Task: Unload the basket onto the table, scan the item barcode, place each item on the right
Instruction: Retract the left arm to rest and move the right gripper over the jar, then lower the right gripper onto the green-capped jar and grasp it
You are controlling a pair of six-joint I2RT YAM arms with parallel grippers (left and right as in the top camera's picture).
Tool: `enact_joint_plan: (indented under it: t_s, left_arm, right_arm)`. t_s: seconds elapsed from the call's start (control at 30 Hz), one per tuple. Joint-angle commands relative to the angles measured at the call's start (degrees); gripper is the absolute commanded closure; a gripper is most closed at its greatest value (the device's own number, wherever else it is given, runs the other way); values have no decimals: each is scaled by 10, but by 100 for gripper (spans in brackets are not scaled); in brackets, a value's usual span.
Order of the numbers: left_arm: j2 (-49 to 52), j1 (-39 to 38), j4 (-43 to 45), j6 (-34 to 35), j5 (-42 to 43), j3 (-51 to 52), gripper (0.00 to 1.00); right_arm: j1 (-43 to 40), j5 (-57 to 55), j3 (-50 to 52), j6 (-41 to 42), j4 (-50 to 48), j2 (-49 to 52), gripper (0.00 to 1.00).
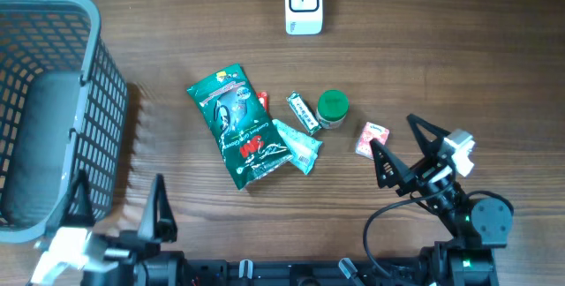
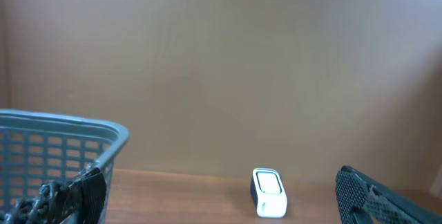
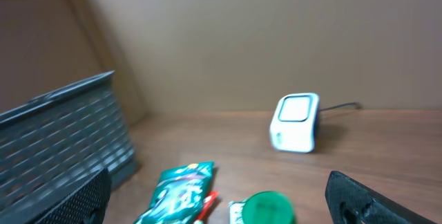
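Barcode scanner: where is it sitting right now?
In the overhead view the white scanner stands at the far edge of the table, near the middle, well beyond the green-lidded jar and the green snack bag; the basket is to the left.

No text, brand, number or sign is legible in any view. The green snack bag [image 1: 237, 125] carries white and red print, and the small dark bar [image 1: 303, 112], the teal packet [image 1: 296, 145] and the red-and-white pack [image 1: 372, 139] carry label markings, all too small and blurred to read. The white scanner [image 1: 303, 3] shows no readable marking.
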State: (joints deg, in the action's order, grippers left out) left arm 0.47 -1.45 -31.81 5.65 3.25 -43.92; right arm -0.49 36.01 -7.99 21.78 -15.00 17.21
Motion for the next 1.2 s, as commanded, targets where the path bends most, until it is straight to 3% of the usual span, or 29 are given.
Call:
enact_joint_plan:
  t_s: [0.0, 0.23, 0.37, 0.43, 0.57, 0.7, 0.8, 0.93, 1.17]
  left_arm:
    - [-1, -1, 32, -49, 34, 67, 0]
    - [-1, -1, 167, -63, 43, 220, 0]
    - [-1, -1, 243, -63, 46, 300, 0]
    - [-1, -1, 247, -63, 51, 320, 0]
    - [-1, -1, 252, -68, 51, 346, 0]
    - [-1, -1, 247, -67, 51, 364, 0]
    - [-1, -1, 243, -67, 51, 364, 0]
    - [-1, -1, 234, -67, 51, 364, 0]
    - [-1, -1, 193, -67, 51, 364, 0]
  right_arm:
    - [-2, 61, -75, 8, 18, 77, 0]
    - [24, 22, -325, -87, 251, 273, 0]
    - [88, -199, -533, -96, 497, 367, 0]
    - [114, -231, -645, -92, 636, 423, 0]
    - [121, -127, -681, -12, 685, 466, 0]
    - [123, -142, -681, 35, 661, 515, 1]
    - [141, -217, -681, 138, 699, 578, 9]
    - [186, -259, -681, 286, 707, 679, 5]
    - [198, -231, -681, 620, 723, 733, 1]
